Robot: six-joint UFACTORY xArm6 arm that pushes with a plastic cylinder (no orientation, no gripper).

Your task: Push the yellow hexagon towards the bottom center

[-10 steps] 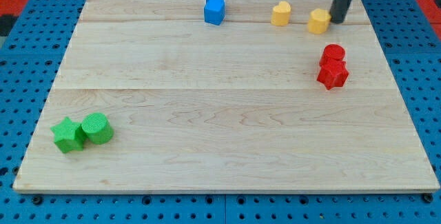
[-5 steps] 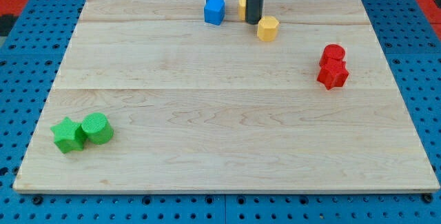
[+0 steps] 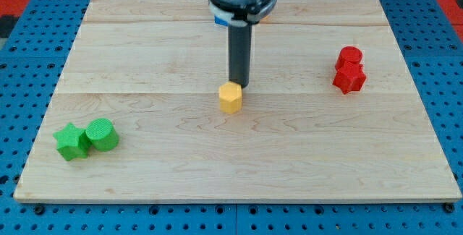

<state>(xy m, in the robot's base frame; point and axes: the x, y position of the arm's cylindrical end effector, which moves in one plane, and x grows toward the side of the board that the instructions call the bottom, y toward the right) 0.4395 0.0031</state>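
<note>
A wooden board on a blue pegboard is shown from above. Within the last second the yellow hexagon (image 3: 230, 97) has been carried a long way — from near the view's top right edge, past the top middle, down to roughly the board's centre, slightly left of the middle line. The push is judged to be well under way, with about half the board's depth left to cover toward the bottom centre.

The arm has come down from the view's top, its grey housing now hiding the blocks along the top edge; only slivers of blue and orange can be made out there. The dark rod is held upright, and my tip (image 3: 239, 84) is set touching or just beside the hexagon's upper right side — well placed for a further push downward. No gripper is fitted, so nothing is held.

Elsewhere, a red cylinder (image 3: 349, 56) and a red star-like block (image 3: 349, 79) are touching at the right, and a green star-like block (image 3: 71, 142) and a green cylinder (image 3: 102, 134) are touching at the lower left.
</note>
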